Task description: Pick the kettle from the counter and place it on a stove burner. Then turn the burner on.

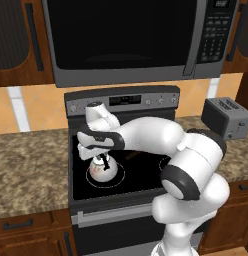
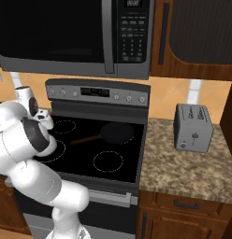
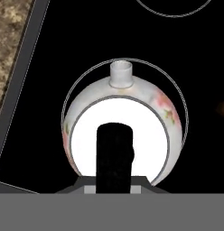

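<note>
In the left base view I am seeing the kettle (image 1: 102, 171) sitting inside the ring of the front left burner (image 1: 118, 176) of the stove (image 1: 76, 192). The jaws (image 1: 102, 160) are hanging straight over it, at its black handle, with the arm reaching in from the lower right. From here I cannot tell whether they are closed on the handle or merely around it. The worktop (image 1: 31, 165) is running off to the left, and a toaster (image 1: 225, 117) is standing on it to the right of the stove, under the wall cabinet.

In the right base view the arm's own bulk is covering the kettle, so I am getting nothing of the grasp. What this side is giving me instead is a dark pan (image 2: 117, 132) lying on the back right burner, its handle pointing left.

In the hand view I am looking straight down on the kettle (image 3: 163, 108), which is sitting within the burner ring (image 3: 182, 108), spout pointing away. The black handle (image 3: 114, 153) is rising between the jaws; the fingertips are hidden, so I cannot tell their state.
</note>
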Robot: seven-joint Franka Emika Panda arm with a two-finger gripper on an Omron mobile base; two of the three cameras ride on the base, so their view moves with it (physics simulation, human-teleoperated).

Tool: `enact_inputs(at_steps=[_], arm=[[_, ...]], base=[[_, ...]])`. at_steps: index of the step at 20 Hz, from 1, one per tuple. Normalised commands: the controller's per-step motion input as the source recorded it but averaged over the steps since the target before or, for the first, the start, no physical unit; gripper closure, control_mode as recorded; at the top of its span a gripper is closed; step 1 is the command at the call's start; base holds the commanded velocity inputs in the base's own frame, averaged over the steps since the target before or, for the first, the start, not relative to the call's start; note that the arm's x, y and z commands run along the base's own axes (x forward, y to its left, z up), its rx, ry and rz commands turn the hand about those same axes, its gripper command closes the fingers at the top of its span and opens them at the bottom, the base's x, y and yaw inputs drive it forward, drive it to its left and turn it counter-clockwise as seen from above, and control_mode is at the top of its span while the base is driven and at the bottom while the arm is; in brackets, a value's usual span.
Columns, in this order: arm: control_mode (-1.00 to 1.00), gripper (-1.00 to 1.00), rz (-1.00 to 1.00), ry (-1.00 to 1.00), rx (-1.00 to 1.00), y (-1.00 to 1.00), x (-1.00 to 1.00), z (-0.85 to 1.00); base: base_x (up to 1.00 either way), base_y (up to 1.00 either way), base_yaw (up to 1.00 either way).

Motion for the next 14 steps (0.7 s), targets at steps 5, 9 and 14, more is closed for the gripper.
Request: enact_inputs(at_steps=[5,9,14], arm=[[-1.0,1.0,0.0,0.0,0.0,0.0,0.01,-0.5],[-1.0,1.0,0.0,0.0,0.0,0.0,0.0,-0.06],[-1.0,-1.0,0.0,0.0,0.0,0.0,0.0,0.0]], base=[[0.0,0.0,0.0],[0.0,0.0,0.0],[0.0,0.0,0.0]])
